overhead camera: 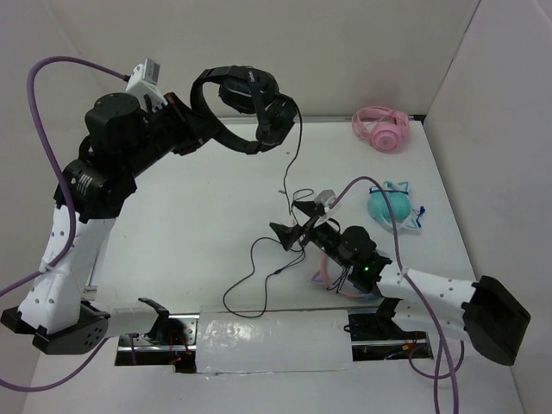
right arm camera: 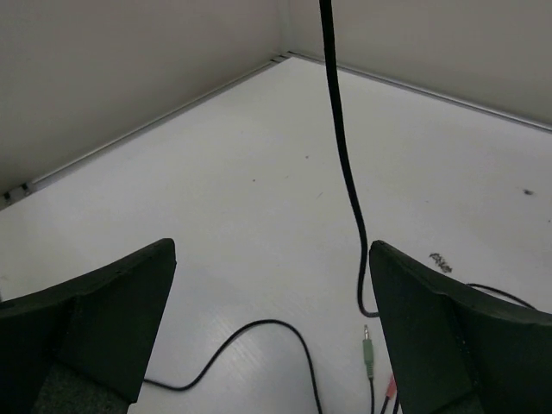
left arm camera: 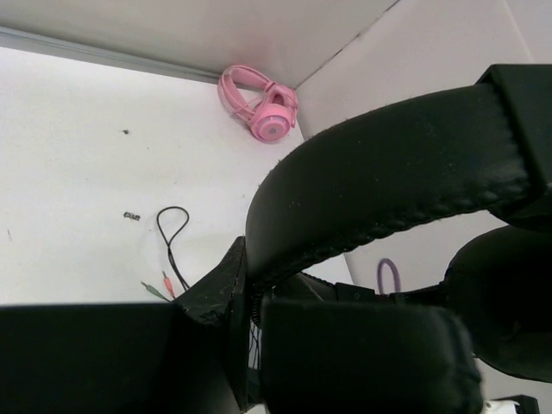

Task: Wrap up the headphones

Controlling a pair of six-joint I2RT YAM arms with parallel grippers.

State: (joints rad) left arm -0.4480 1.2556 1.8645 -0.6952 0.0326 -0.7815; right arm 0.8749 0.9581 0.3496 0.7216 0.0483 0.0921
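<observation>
The black headphones hang in the air at the back, left of centre. My left gripper is shut on their padded headband, with the fingertips clamped on it. The thin black cable drops from an earcup to the table and lies in loose loops. My right gripper is open and well above the table. In the right wrist view the cable runs down close to the right finger, not gripped. Its green plug lies between the fingers.
Pink headphones lie at the back right corner and also show in the left wrist view. Teal cat-ear headphones lie behind my right arm. A white block sits at the near edge. Walls enclose the table.
</observation>
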